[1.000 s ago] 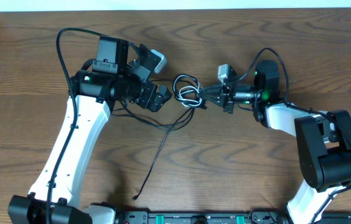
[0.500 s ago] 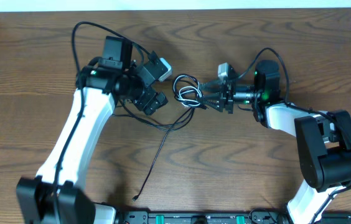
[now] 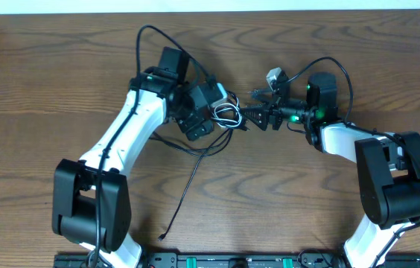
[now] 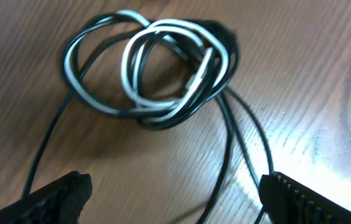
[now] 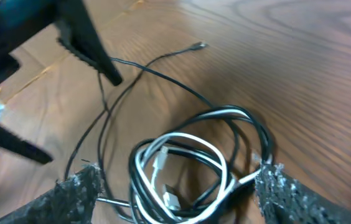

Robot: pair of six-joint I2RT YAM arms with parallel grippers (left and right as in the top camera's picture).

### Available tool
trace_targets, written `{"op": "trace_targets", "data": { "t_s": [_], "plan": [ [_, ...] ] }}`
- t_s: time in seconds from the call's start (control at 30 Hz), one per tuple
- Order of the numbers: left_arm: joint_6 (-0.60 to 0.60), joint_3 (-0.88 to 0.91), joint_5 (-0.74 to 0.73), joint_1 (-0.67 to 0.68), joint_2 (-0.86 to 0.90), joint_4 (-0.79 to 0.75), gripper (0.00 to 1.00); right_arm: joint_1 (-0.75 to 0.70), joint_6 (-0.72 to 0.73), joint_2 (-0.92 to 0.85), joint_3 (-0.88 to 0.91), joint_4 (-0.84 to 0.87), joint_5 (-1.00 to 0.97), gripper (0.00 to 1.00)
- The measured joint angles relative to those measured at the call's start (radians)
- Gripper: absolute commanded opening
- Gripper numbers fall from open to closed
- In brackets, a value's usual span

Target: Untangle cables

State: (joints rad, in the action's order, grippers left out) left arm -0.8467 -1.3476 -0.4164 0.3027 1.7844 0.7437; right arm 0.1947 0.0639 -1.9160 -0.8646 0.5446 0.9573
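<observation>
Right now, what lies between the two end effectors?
The knotted cables, between the left end effector and the right end effector; the overhead view shows it.

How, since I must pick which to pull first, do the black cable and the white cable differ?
The black cable trails long strands across the table; the white cable is coiled up. The white cable's plug lies inside the coil; the black cable's free end lies well away. Both are tangled in one knot.

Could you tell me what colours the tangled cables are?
The cables are black and white, clearest from the left wrist.
</observation>
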Motion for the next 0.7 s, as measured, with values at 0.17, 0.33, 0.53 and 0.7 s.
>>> {"op": "trace_targets", "data": {
  "t_s": [0.17, 0.33, 0.53, 0.7],
  "plan": [
    [-0.026, 0.0, 0.0, 0.013, 0.0, -0.071, 0.98, 0.0, 0.001, 0.0, 0.0, -0.01, -0.05, 0.8],
    [-0.108, 0.0, 0.0, 0.014, 0.0, -0.076, 0.98, -0.001, 0.001, 0.0, 0.0, -0.018, -0.07, 0.88],
    [-0.196, 0.0, 0.0, 0.015, 0.0, -0.076, 0.98, -0.05, 0.073, 0.0, 0.0, -0.038, -0.103, 0.9],
    [-0.293, 0.0, -0.002, 0.024, 0.0, -0.079, 0.98, -0.121, 0.159, 0.0, 0.0, -0.07, -0.122, 0.92]
  ]
}}
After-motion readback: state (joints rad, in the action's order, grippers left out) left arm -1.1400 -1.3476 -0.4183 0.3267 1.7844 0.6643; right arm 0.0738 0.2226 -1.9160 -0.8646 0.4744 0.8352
